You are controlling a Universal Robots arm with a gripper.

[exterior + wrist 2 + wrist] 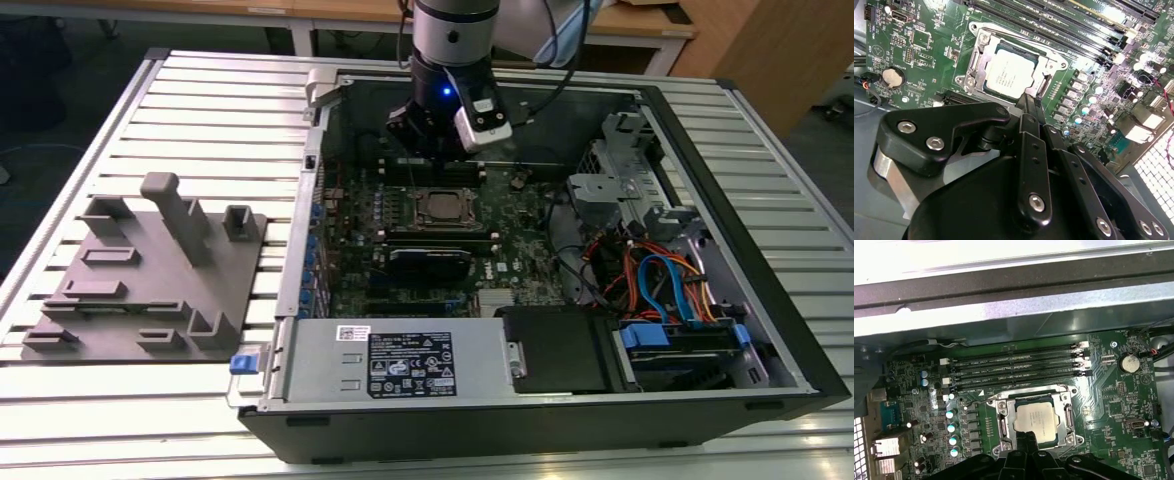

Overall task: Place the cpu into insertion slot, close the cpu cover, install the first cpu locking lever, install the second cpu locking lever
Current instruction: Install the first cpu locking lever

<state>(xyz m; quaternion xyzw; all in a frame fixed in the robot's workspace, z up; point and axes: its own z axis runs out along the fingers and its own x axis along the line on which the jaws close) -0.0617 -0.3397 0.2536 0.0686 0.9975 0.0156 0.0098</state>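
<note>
Gripper point(430, 148), jaws together & empty, at 12 o'clock of seated cpu point(441, 207) in exterior view; cpu cover point(978, 59) down; latching prob. wants slow, straight push.

- one computer case point(534, 430) is recorded
- one cpu point(1036, 421) is counted in both wrist views
- one cpu cover point(1069, 415) is counted
- four long black memory slots point(1014, 360) are counted in the first wrist view
- one coin battery point(1128, 362) is listed
- one grey fixture plate point(134, 300) is entered from the exterior view
- one gripper point(1027, 438) is noted
</note>
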